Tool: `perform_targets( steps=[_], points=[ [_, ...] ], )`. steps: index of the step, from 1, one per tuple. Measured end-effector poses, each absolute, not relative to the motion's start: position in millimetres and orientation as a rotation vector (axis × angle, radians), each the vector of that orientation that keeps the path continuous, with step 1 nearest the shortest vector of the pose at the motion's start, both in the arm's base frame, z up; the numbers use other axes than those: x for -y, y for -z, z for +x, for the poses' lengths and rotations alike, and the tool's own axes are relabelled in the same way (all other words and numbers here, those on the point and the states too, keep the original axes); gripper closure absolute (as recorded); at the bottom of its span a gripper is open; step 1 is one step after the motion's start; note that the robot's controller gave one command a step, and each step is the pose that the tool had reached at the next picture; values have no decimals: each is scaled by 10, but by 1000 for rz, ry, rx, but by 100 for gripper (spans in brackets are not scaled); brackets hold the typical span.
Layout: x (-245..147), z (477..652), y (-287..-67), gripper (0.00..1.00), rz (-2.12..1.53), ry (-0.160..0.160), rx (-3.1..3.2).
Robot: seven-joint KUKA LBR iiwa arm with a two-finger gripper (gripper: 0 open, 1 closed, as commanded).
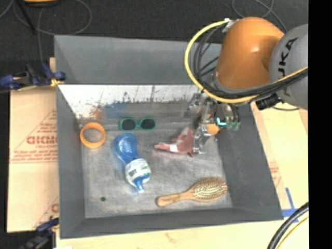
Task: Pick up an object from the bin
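Nearest, at 5 o'clock on the floor of the grey bin (pixel 244 180), a wooden hairbrush (pixel 199 191) is lying with its handle pointing toward 8 o'clock. At 8 o'clock a blue plastic bottle (pixel 128 157) is lying on its side, its white-labelled end toward 5 o'clock. Just past the middle, at 2 o'clock, a floppy pink-red thing (pixel 174 146) is lying on the floor. The tool (pixel 198 139) is hanging directly at this thing's 3 o'clock end, apparently touching it. Whether the tool is wide, narrow or gripping cannot be told. Farther back, an orange ring (pixel 84 137) is sitting at 10 o'clock, and green sunglasses (pixel 128 124) are resting at 11 o'clock near the far wall. The arm's orange cover (pixel 246 51) is looming at 1 o'clock.
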State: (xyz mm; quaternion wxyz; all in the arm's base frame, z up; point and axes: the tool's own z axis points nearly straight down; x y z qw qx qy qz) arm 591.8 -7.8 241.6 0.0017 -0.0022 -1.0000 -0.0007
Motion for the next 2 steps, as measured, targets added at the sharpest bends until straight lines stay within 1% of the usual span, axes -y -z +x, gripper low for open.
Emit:
perform_targets(
  steps=[1,2],
  points=[
    [79,5932,-2464,0,-7,2,3147],
    [131,6071,-2043,0,153,-3,3147]
  ],
)
